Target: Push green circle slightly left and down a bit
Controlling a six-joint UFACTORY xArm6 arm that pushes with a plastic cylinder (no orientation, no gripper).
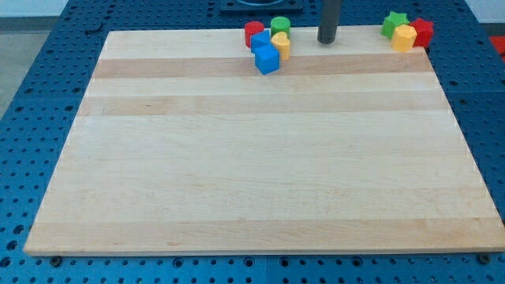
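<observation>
Our tip (pixel 327 41), a bare rod with no fingers to clench, sits just right of the green circle (pixel 280 26), apart from it.

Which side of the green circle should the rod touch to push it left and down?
Its upper right edge. The green circle sits at the cluster's top, with the yellow block just below and the red block left. My tip stands to its right, apart, so it comes round from there.

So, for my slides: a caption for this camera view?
My tip rests right of the green circle, atop a block cluster by the board's top edge.
</observation>
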